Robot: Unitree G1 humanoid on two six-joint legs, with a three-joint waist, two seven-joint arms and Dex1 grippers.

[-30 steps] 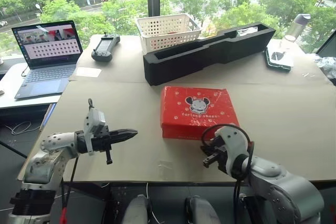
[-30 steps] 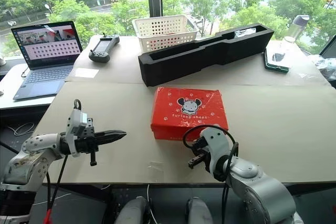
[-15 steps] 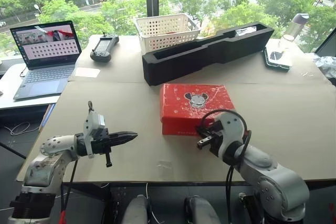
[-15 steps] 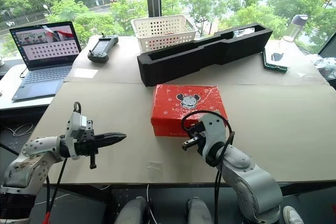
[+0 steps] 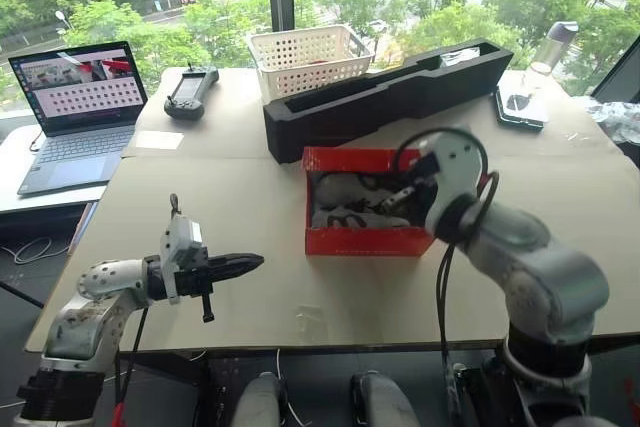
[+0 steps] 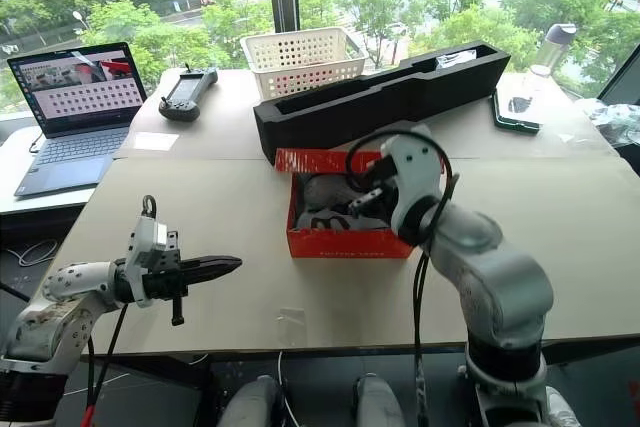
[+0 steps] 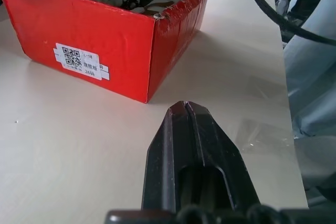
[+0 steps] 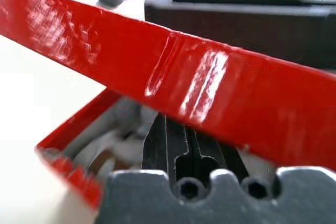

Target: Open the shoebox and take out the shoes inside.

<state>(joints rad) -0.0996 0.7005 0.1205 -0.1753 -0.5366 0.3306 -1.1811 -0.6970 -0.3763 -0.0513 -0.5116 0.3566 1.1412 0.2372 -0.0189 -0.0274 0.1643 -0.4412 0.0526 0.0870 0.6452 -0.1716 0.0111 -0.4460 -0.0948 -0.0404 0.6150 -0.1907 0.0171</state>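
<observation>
the shoebox (image 5: 360, 237) sits mid-table, just in front of the long black foam tray (image 5: 400, 97), its lid (image 8: 173, 72) raised toward the tray. inside, the shoes (image 5: 345, 209) lie pale and laced, though the right arm partly covers them. the right gripper (image 5: 398, 197) is clenched, fingers pressed together under the lid's front lip, propping it from beneath rather than pinching it. the left gripper (image 5: 240, 265) is also clenched, grasping nothing, hovering level over bare table (image 5: 250, 197) to the left of the box, well apart from it, pointing toward its labelled end.

the risk as i read it: the lid only rests on those closed fingers, so if the wrist slides forward or tips, the lid may slip off and fall shut over the shoes. pushing too far back could jam the lid against the foam tray, or drag the light box along, since nothing steadies it. how far the hinge has opened is hard to tell from here.
</observation>
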